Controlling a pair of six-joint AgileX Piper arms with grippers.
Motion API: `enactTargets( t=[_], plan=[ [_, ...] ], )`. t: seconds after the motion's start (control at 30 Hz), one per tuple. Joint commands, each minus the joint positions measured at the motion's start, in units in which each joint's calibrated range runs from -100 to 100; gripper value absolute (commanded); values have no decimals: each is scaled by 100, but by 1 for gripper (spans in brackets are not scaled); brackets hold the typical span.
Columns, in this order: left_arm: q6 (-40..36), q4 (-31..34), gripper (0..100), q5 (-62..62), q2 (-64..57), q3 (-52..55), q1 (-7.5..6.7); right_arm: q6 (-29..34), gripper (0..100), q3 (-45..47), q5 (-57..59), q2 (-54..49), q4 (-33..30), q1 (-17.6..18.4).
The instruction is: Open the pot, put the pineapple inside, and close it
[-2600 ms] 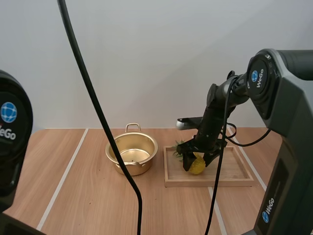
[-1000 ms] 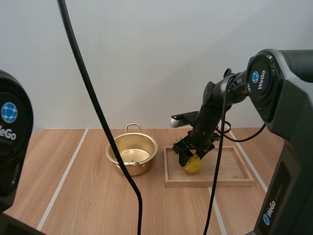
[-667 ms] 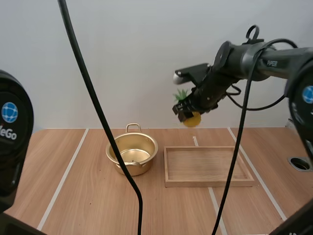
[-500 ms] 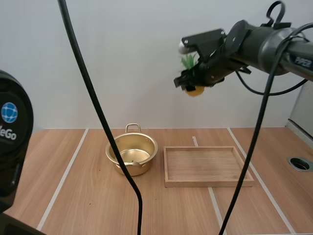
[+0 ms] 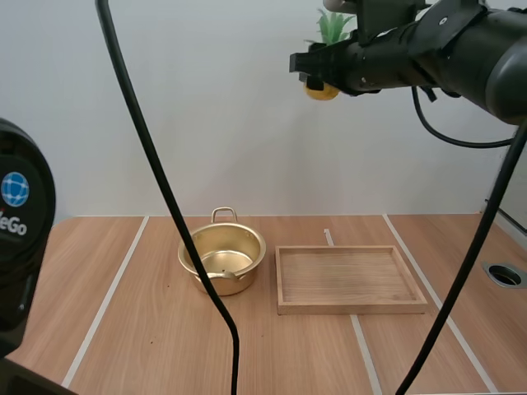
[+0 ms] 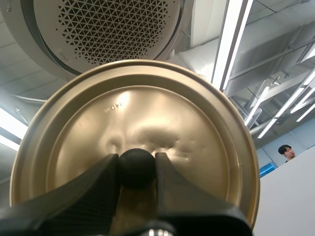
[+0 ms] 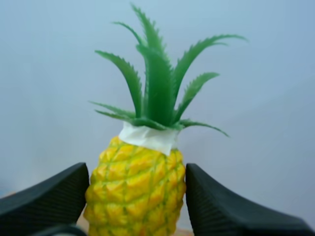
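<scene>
A golden pot [image 5: 221, 257] stands open on the table, left of the wooden tray [image 5: 350, 280]. High above the table my right gripper [image 5: 317, 76] is shut on a small yellow pineapple [image 5: 322, 89] with a green leafy crown [image 5: 334, 25]. In the right wrist view the pineapple [image 7: 136, 190] stands upright, pinched between the two black fingers [image 7: 49, 196]. My left gripper [image 6: 137, 167] is shut on the black knob [image 6: 137, 167] of the golden lid [image 6: 133, 132], seen from its top side and held up.
The wooden tray sits right of the pot, with nothing lying in it. A round hole [image 5: 504, 275] is set in the table at the far right. White lines [image 5: 107, 300] run across the wooden tabletop.
My right gripper took the pineapple off the tray and carried it up, from just above the tray to high over the table. The pot and tray have not moved.
</scene>
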Motion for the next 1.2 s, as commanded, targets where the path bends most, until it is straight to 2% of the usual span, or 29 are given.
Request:
enactTargets(
  t=[0.0,0.1,0.17,0.27,0.43,0.6,0.8,0.97,1.17],
  plan=[
    [-1,146,0,105,-4,2,-17,-1358,0,-14,1292,250,1327,1],
    [-1,196,0,152,-4,2,-17,-2255,0,-14,2470,608,2054,1],
    [-1,196,0,180,-4,2,-17,-2466,0,-14,2985,897,2217,9],
    [-1,196,0,197,-4,2,-17,-2491,0,-14,3329,1332,2116,78],
    [-1,196,0,481,-4,2,-17,-2491,0,-14,3682,2091,1710,312],
    [-1,196,0,573,-4,15,-17,-2455,0,-14,3703,2795,1019,659],
    [-1,196,0,573,-4,15,-17,-2097,0,-14,3544,3572,214,995],
    [-1,196,0,573,-4,15,-17,-1793,0,-14,3148,4112,-545,1149],
    [-1,196,0,573,-4,15,-17,-1701,0,-14,2834,4400,-799,1166]
  ],
)
